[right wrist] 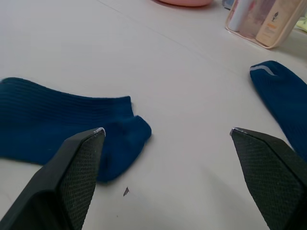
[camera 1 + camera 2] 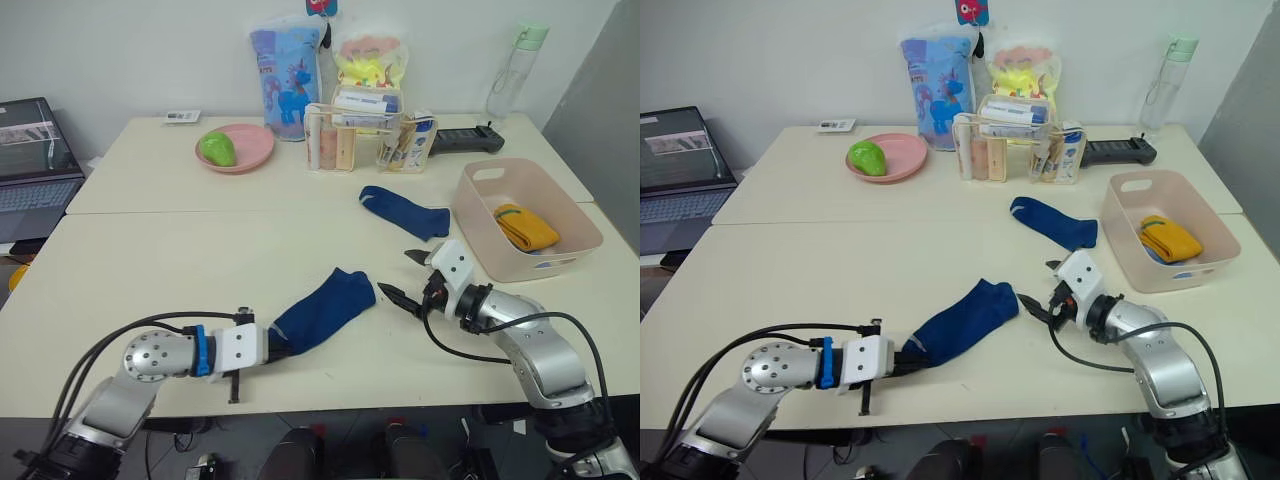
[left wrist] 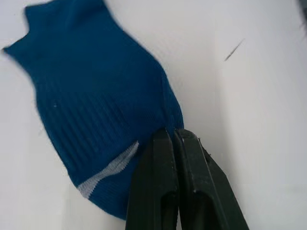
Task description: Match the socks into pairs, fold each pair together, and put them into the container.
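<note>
One navy sock (image 2: 322, 311) is pinched at its toe end by the left end effector (image 3: 173, 139), whose two black fingers are clenched on the knit beside the grey toe stripe; the rest of the sock lies flat on the bench (image 2: 180, 250), stretching away ahead of that end effector. Its cuff end lies just in front of the right end effector (image 2: 406, 277), which is released, fingers spread wide and holding nothing. The second navy sock (image 2: 404, 211) lies on the bench beyond the right end effector, apart from it, near the pale pink tub (image 2: 530, 262). A folded mustard pair (image 2: 526, 227) is seen inside the tub, with a trace of light blue under it.

The socks are judged light, soft and limp: a sock held at one end will sag and trail, and the ribbed knit should give good friction and not slip. A pinch on a doubled edge, cuff or toe, is judged the most secure hold; the free cuff would suit the right end effector.
</note>
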